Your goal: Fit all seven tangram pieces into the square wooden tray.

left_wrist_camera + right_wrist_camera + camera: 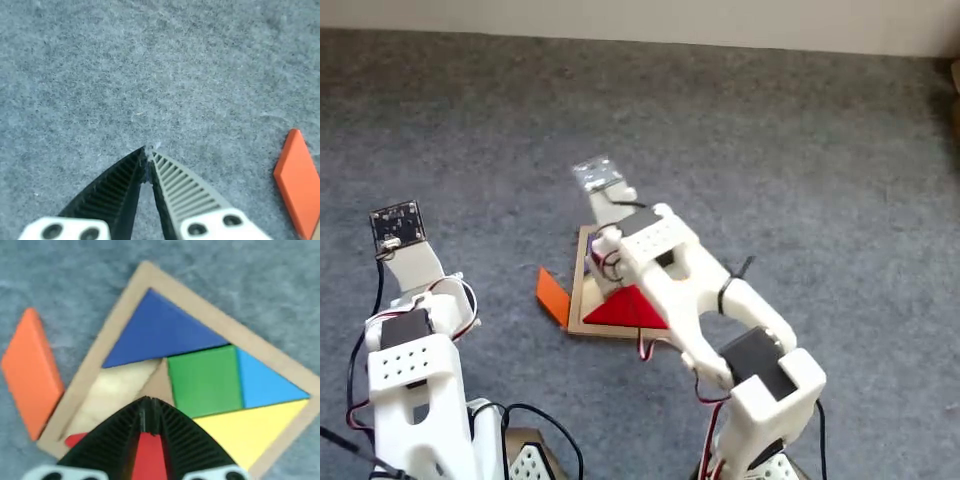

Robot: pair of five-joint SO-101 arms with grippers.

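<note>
Arm poses first: your right arm [720, 310] stretches from the near edge of the table out over the tray [577, 292], its forearm covering most of the tray from above. Your right gripper [148, 401] is closed, fingertips pressed together with the red triangle between them, and hangs over the middle of the tray. You cannot tell whether the tips touch anything below.

Your left arm [415, 370] stands well apart to the side, over open carpet [800, 150]. Your left gripper [148, 151] is closed too, tips meeting at a point and holding nothing.

Inside the tray, the dark blue triangle [159, 330] lies along one rim. The green square [205, 380] sits against it, with the light blue triangle [262, 382] beside the square and the yellow triangle [250, 427] filling the rim next to both. The red triangle [625, 310] is at the tray's near edge, held in your right gripper. Between the dark blue and red triangles a patch of bare tray floor shows.

The orange piece [552, 293] lies flat on the carpet outside the tray, just beside the rim on the side facing your left arm. From the left wrist it sits off to one side of the closed fingers, apart from them.

Grey, fuzzy carpet covers the whole table, and a pale wall [720, 20] runs along its far edge.
</note>
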